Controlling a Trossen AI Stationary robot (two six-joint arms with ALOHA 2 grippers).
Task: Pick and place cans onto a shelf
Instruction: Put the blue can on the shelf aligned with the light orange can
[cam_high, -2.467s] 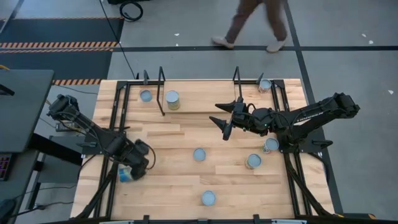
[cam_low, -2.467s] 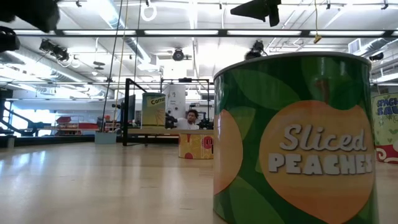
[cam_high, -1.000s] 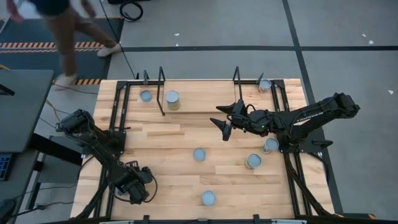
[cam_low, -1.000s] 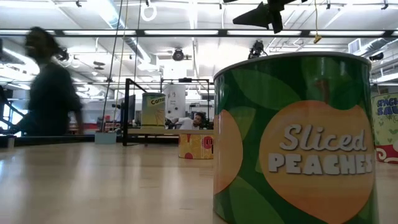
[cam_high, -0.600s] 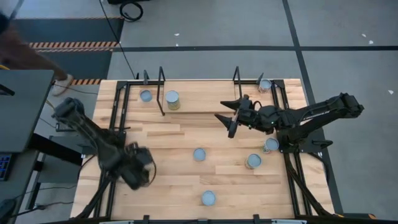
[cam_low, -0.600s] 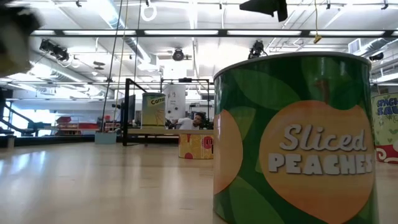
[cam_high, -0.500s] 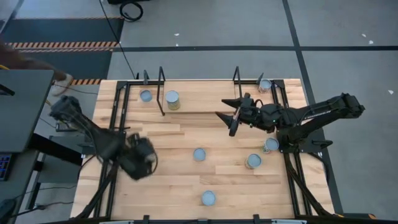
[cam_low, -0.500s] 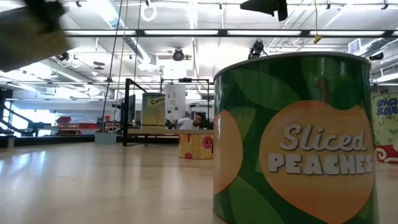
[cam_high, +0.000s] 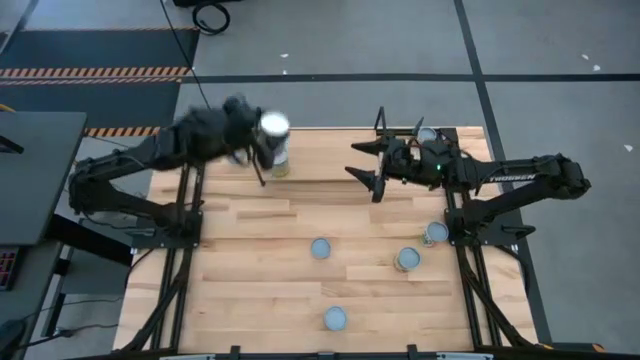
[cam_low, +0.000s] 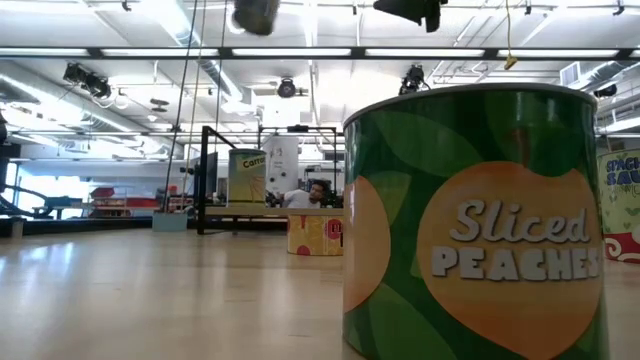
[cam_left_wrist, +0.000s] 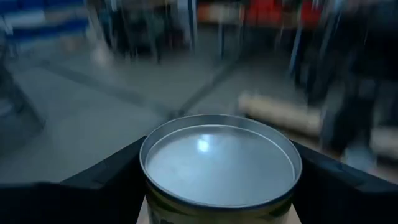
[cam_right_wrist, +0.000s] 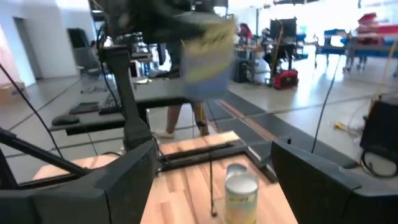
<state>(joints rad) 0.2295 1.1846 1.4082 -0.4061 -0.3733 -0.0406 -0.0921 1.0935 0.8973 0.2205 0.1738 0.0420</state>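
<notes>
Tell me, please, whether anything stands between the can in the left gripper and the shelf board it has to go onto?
Partly. The left gripper carries a can high over the shelf's left end, right where another can already stands on the board beside an upright wire post. The board to the right of that looks free.

the left gripper (cam_high: 262, 135) holds a can (cam_high: 273, 126) above the shelf (cam_high: 320, 150); the right gripper (cam_high: 366, 165) hovers open nearby.

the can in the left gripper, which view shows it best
The left wrist view: the held can fills the lower middle of the frame, silvery top up, between the left gripper fingers. The high view shows its bright top and part of its side above the shelf. The right wrist view shows it blurred; the low view shows a blurred shape at the top edge.
</notes>
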